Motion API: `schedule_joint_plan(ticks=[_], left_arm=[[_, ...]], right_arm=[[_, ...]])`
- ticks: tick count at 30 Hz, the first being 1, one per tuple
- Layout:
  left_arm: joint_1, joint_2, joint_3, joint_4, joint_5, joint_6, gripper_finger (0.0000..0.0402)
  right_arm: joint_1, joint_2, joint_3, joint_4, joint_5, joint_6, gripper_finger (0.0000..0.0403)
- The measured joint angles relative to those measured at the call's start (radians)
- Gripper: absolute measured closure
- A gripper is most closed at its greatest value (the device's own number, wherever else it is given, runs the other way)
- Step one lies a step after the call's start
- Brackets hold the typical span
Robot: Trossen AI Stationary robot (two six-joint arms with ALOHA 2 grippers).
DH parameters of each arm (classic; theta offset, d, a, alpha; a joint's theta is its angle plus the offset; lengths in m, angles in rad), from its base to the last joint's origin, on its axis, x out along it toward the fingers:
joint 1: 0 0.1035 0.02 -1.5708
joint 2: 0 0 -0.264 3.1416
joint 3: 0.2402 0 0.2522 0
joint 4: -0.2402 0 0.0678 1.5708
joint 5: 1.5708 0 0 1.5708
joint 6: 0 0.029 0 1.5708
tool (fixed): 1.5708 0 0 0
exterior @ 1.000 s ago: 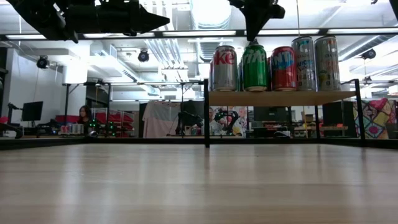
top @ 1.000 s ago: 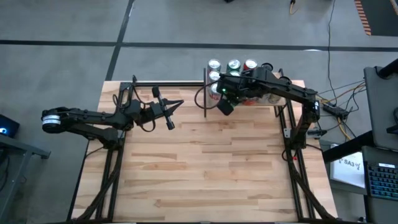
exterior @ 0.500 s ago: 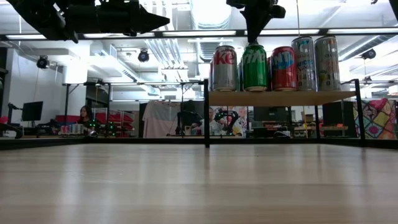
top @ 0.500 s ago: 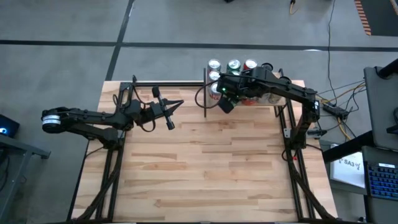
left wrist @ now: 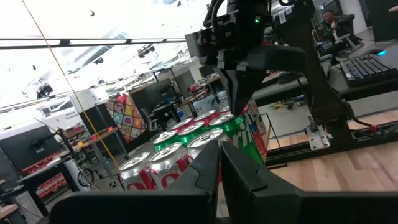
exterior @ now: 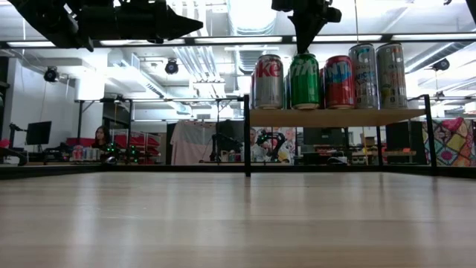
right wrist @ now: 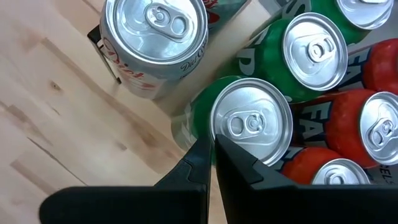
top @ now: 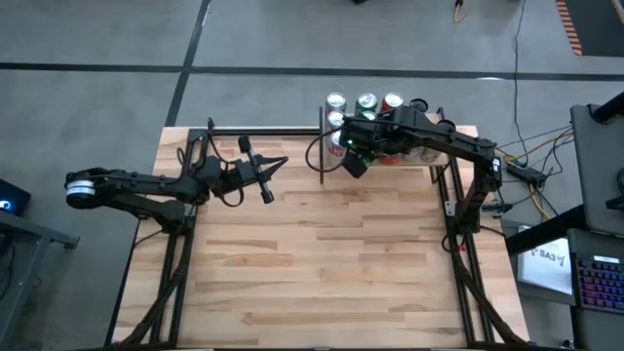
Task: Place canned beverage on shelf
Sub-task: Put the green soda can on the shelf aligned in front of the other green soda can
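Observation:
A small wooden shelf on black posts stands at the table's far right. Several cans stand upright on it: a silver one at the left end, a green one beside it, and red ones further right. My right gripper points steeply down, shut, its tips right over the green can's top at its rim. My left gripper hangs shut and bare in the air over the table's far left, pointing toward the shelf; it also shows in the left wrist view. My right gripper's shut fingertips come from above and stand at the edge of the green can's lid. I cannot tell whether they touch it. The can stands upright on the shelf among the others.
The shelf's front left post rises next to the silver can. A black rail runs along the table's far edge. The butcher-block tabletop lies bare in the middle and near parts. Dark frame legs stand at both sides.
My right gripper has tipped a little at the wrist above the green can and stays shut. The cans have kept still.

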Motion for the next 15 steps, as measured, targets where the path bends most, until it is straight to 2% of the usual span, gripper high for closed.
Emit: schedule_joint_plan(ticks=[15], left_arm=[[0.000, 0.000, 0.000, -0.003, 0.000, 0.003, 0.0402]], right_arm=[[0.000, -0.005, 0.001, -0.003, -0.013, -0.059, 0.0390]])
